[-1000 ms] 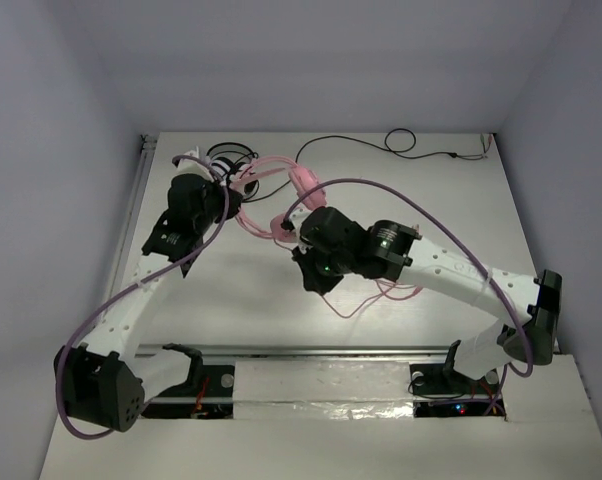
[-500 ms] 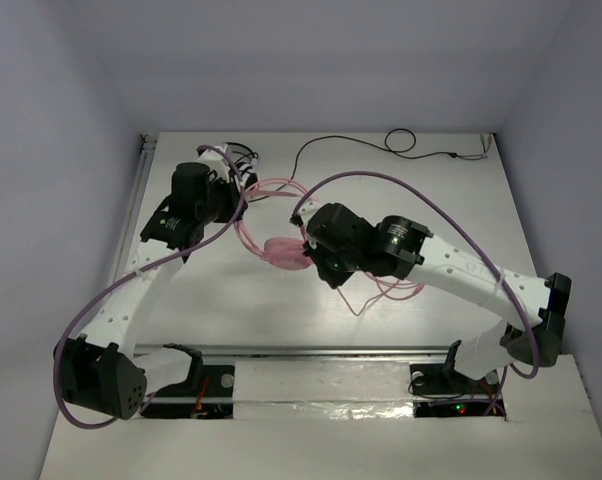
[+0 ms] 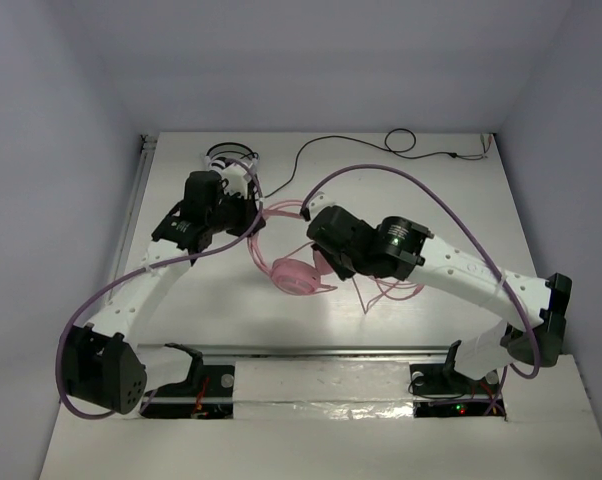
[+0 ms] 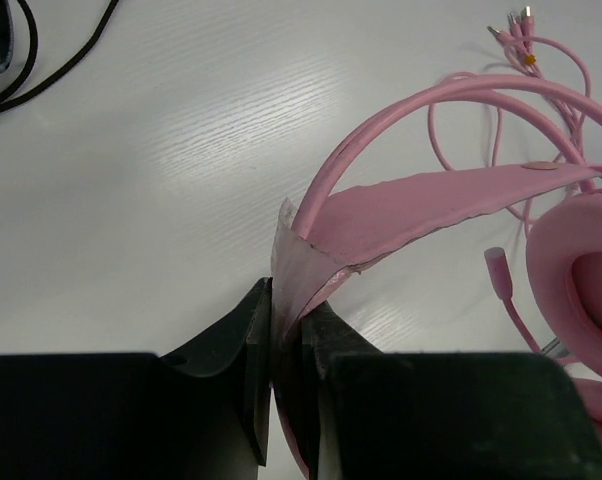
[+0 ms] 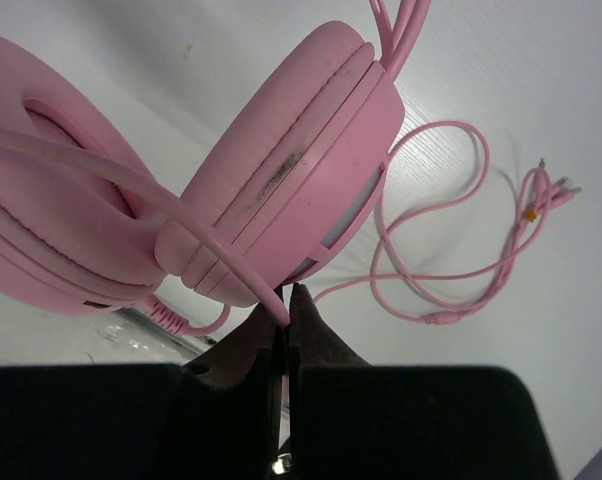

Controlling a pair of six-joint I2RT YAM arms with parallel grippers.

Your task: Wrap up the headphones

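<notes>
The pink over-ear headphones (image 3: 296, 275) are held up near the middle of the top view above the white tabletop (image 3: 231, 310), between the two arms. The round padded earcups lie low in the centre and the headband arches up and to the left. The left hand (image 4: 286, 312), at the bottom centre of its wrist view, is clamped together on the headband's padded inner strap, pinching its pale edge. The right hand (image 5: 287, 305), at the bottom centre of its own view, is closed tight on the thin pink cable (image 5: 451, 280) just under one earcup. The rest of that cable loops loosely across the tabletop towards the right of the frame, ending in small plugs. The earcups do not touch the tabletop. A black cable (image 3: 401, 140) and the smaller black-and-white headphones (image 3: 229, 155) lie along the upper part of the top view.
</notes>
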